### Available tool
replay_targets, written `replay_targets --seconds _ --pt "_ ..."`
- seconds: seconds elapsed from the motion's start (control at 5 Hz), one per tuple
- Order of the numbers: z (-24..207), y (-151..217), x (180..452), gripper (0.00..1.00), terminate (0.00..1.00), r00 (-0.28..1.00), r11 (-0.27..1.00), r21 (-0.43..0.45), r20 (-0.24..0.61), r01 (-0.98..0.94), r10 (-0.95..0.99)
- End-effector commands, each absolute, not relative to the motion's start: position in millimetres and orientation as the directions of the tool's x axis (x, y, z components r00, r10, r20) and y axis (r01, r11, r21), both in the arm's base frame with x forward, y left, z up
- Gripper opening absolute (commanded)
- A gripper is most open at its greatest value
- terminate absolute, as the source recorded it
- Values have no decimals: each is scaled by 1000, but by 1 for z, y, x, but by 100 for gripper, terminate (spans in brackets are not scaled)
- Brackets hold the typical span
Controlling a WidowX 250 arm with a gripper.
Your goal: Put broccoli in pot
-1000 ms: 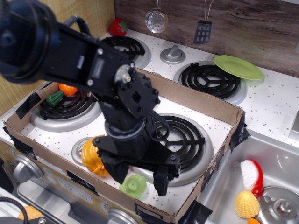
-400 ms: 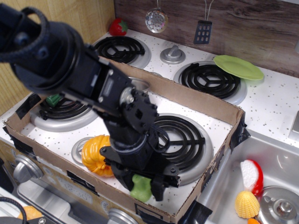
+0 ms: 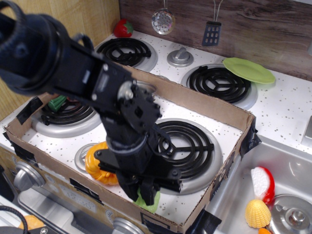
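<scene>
The broccoli (image 3: pixel 153 204) is a pale lime-green lump at the front of the cardboard tray, next to the near right burner (image 3: pixel 192 146). Only its lower edge shows under my fingers. My black gripper (image 3: pixel 146 191) points straight down onto it, and its fingers stand close together around the broccoli. The pot is almost wholly hidden behind my arm. Only a sliver of shiny steel rim (image 3: pixel 147 87) shows at the tray's back wall.
An orange pumpkin (image 3: pixel 93 165) sits just left of the gripper. A carrot's green top (image 3: pixel 57 102) lies on the left burner. Cardboard walls (image 3: pixel 209 106) ring the stove top. A green plate (image 3: pixel 248 69) sits at the back right. The sink (image 3: pixel 229 195) holds toys and a steel lid (image 3: pixel 292 214).
The gripper has come down over the broccoli and its fingers have closed in on it. The broccoli now shows only as a green edge below them.
</scene>
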State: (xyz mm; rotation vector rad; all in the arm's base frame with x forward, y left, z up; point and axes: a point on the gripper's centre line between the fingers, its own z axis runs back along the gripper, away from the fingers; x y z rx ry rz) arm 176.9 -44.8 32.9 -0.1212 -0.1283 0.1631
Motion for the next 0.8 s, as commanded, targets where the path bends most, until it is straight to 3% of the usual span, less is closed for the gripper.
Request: replay_targets --seconds 0.0,0.2,0.6 --pt "111 -43 198 0 0 988 984 -114 49 -140 146" --pt "127 -24 226 0 0 994 994 -84 72 -76 82" --pt "120 11 318 0 0 981 987 -27 116 159 -155"
